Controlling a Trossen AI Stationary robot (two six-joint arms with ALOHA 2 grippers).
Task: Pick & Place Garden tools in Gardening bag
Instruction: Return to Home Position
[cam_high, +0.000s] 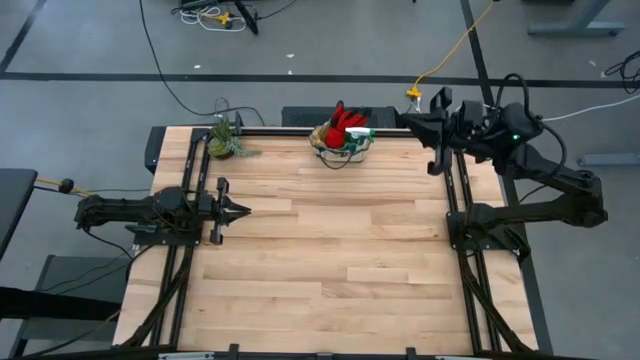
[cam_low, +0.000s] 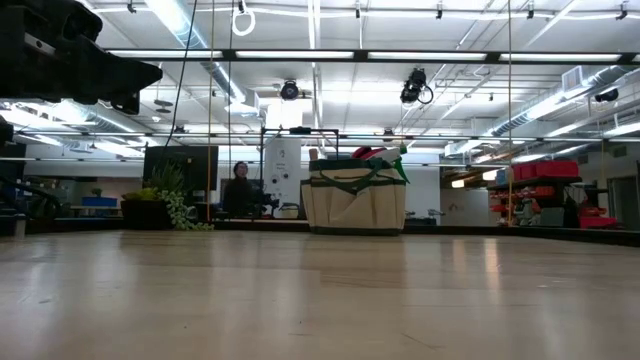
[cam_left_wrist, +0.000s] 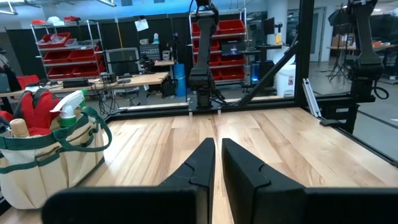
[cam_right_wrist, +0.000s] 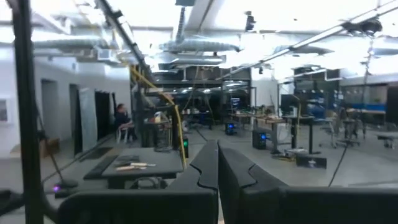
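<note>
Along the upper centre of the high view, by the back edge of the wooden surface (cam_high: 330, 260), the bag (cam_high: 325, 140) is standing upright: beige cloth, dark green trim and handles.

Contents, as far as they are showing:
- Red glove (cam_high: 345, 122), sticking up out of the bag's open top; it is also showing in the low view (cam_low: 370, 153) and the left wrist view (cam_left_wrist: 34, 106).
- Pale spray nozzle (cam_left_wrist: 69, 102) with a green part, poking out of the top beside the glove.
- Rounded wooden handle end (cam_left_wrist: 18, 129), rising just above the rim at the bag's near side. The tool below it is hidden by the cloth.

In the low view the bag (cam_low: 354, 205) is sitting centre frame, at the far end of the surface.

Left claw (cam_high: 240, 211): hovering over the left side of the surface at mid-height of the high view, pointing right, well apart from the bag. Its two fingers (cam_left_wrist: 202, 165) are lying almost together with only a thin slit between them, gripping nothing.

Right claw (cam_high: 402, 121): hanging at the upper right of the high view, by the back right corner of the surface, near the bag but not touching it. Its fingers (cam_right_wrist: 205, 165) are pressing together, carrying nothing.

Leafy plant (cam_high: 225, 140): sitting at the upper left of the high view, near the back left corner, apart from the bag.
</note>
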